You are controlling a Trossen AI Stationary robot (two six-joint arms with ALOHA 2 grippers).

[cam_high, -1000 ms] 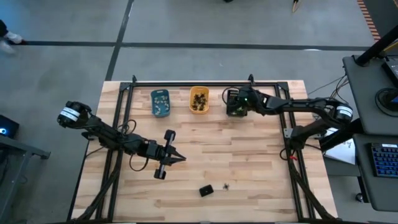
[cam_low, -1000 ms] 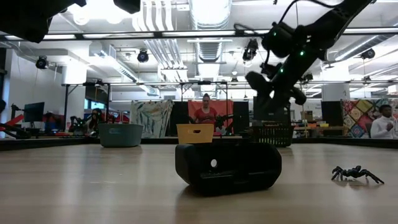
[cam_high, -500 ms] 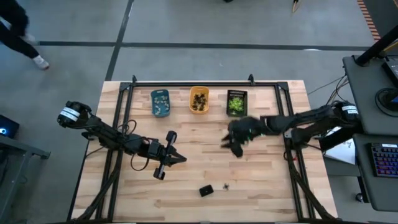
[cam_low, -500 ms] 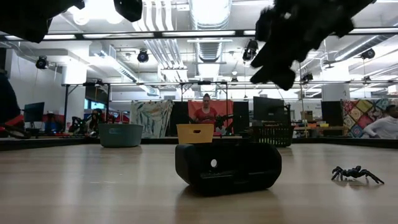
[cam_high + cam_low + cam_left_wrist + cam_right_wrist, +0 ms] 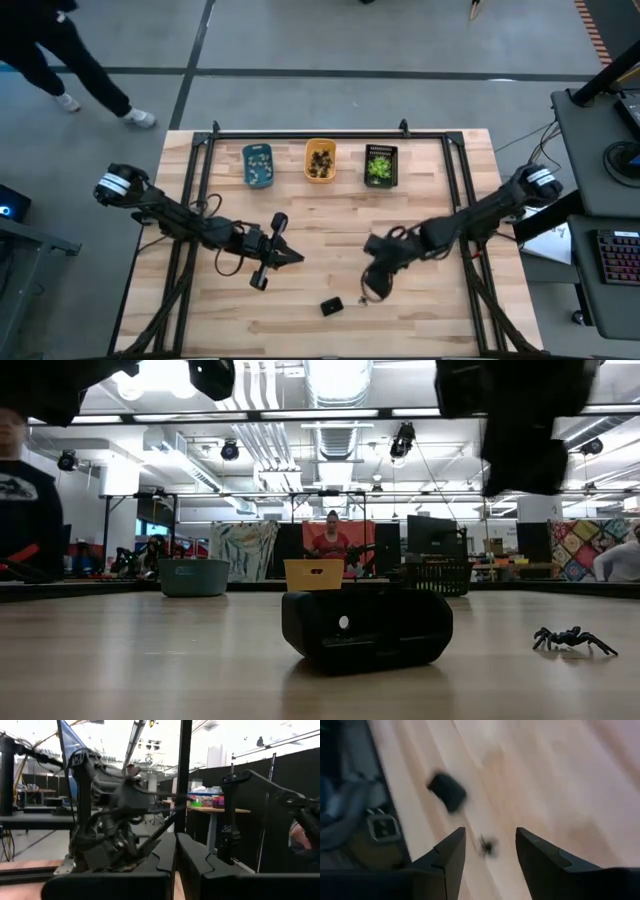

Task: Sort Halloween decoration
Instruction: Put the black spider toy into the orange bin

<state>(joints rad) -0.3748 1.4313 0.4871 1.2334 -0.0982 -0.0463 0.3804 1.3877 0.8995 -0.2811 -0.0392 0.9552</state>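
Note:
One black spider figure (image 5: 362,299) lies on the wood near the table's near edge, seen also in the low view (image 5: 573,639). In the right wrist view the black spider figure (image 5: 486,846) lies on the table below the gap between the fingers. My right gripper (image 5: 373,287) is moving toward it, still well above the table, open (image 5: 490,831), touching nothing. More figures fill the blue tray (image 5: 258,165), the orange tray (image 5: 320,160) and the black tray (image 5: 380,165) at the far edge. My left gripper (image 5: 292,257) waits shut (image 5: 175,837) over the table's left middle.
A small black box (image 5: 332,306) sits on the table just left of the spider, large in the low view (image 5: 365,628) and visible in the right wrist view (image 5: 447,791). A person (image 5: 60,50) walks on the floor beyond the table's far left corner.
My right gripper has swung from over the black tray at the far edge toward the near edge, moving toward the black spider. The left arm has hardly moved. A person has walked into view beyond the far left corner.

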